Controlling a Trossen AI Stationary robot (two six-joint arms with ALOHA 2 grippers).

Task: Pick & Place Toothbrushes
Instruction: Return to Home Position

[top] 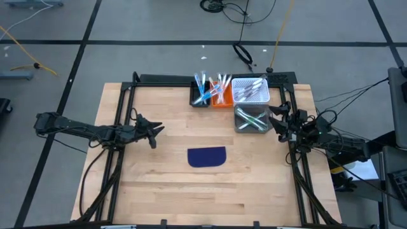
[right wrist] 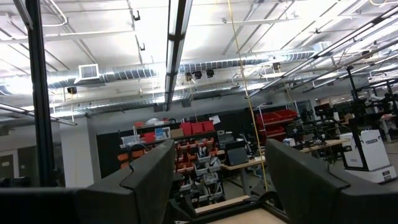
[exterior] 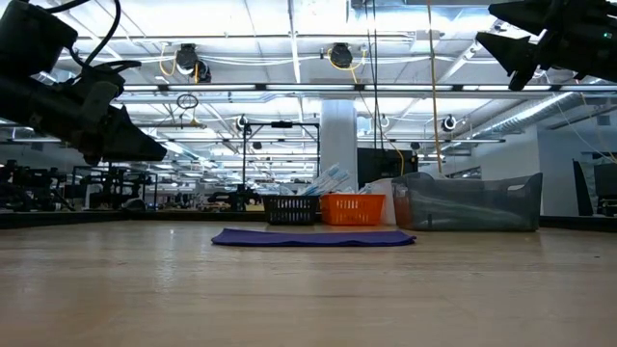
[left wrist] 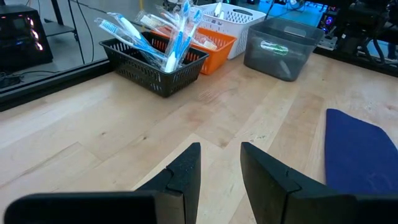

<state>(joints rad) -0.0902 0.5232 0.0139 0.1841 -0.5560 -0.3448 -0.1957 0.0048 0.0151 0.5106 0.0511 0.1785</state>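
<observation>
Hovering left pincer (top: 158, 135) level, right pincer (top: 274, 119) upturned

A mesh bin (top: 193, 97), a second bin (top: 221, 104) and a slotted basket (top: 267, 95) are sitting side by side along the tabletop's (top: 159, 184) far edge, with a tub (top: 238, 124) just before the basket. Toothbrushes (top: 203, 89) are lying in all four. A mat (top: 206, 156) is lying mid-tabletop, the left claw (top: 157, 135) hanging to its left and the right claw (top: 275, 117) hanging just right of the tub.

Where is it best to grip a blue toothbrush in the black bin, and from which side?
Probably its upper end, from above: the blue toothbrushes lean in the black bin with ends clear above its rim; lower parts are walled in.
</observation>
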